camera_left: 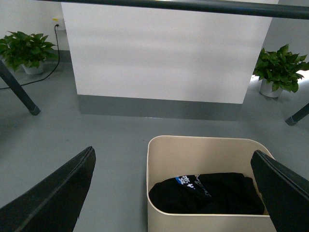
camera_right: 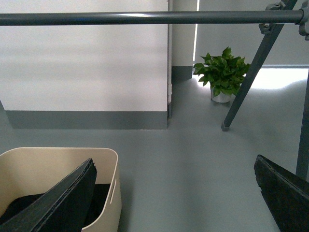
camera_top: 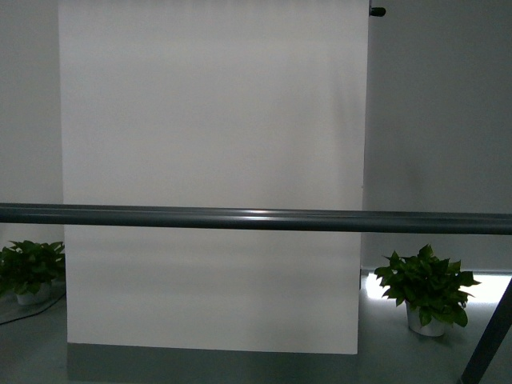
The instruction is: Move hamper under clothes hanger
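The beige hamper (camera_left: 203, 145) stands on the grey floor with dark clothes (camera_left: 207, 193) in it. My left gripper (camera_left: 173, 154) hangs open above its near part, one finger (camera_left: 53, 198) outside the bin and the other over its right rim. In the right wrist view the hamper (camera_right: 114, 166) sits at one side, and my right gripper (camera_right: 174, 162) is open, with one finger (camera_right: 63, 203) over the bin and floor under the gap. The clothes hanger shows as a dark-grey bar (camera_top: 256, 218) across the front view, and as a bar (camera_right: 145, 18) with a slanted leg (camera_right: 251, 72).
A white panel (camera_top: 212, 176) with a grey base stands behind the bar. Potted plants (camera_top: 428, 288) (camera_top: 30, 268) sit on the floor at both sides. Hanger legs (camera_left: 19, 92) (camera_left: 299, 116) slant down on either side. A cable (camera_left: 48, 72) runs along the floor by one plant.
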### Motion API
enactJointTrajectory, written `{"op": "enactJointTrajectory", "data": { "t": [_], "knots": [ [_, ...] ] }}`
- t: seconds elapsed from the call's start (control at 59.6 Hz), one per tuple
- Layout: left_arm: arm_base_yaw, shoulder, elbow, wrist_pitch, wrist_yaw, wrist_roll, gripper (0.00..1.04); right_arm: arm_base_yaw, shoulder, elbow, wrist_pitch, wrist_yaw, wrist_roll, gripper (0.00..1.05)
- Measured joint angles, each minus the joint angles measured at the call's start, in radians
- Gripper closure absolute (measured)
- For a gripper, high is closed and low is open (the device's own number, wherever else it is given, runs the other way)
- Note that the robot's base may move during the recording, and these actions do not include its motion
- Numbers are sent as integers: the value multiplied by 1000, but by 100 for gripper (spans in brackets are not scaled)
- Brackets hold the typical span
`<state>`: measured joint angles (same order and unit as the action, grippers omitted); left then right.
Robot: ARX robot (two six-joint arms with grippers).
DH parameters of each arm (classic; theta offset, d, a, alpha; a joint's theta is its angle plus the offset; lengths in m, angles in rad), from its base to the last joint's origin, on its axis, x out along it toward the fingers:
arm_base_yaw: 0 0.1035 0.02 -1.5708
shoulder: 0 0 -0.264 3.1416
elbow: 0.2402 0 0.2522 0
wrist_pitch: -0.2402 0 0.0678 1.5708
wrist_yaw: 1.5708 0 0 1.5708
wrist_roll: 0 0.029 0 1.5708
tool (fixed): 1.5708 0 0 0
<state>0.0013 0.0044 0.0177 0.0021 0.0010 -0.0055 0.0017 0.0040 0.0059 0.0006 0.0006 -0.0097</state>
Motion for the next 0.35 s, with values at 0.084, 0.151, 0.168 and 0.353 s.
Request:
{"op": "enactJointTrajectory", "data": {
  "t": [0.084,0.151,0.168,0.353],
  "knots": [
    [0,0,0,0,0,0,7,0,0,0,0,0,0,8],
    [0,0,0,0,0,0,7,0,0,0,0,0,0,8],
    [0,0,0,0,0,0,7,0,0,0,0,0,0,8],
    [0,0,0,0,0,0,7,0,0,0,0,0,0,8]
  ]
}}
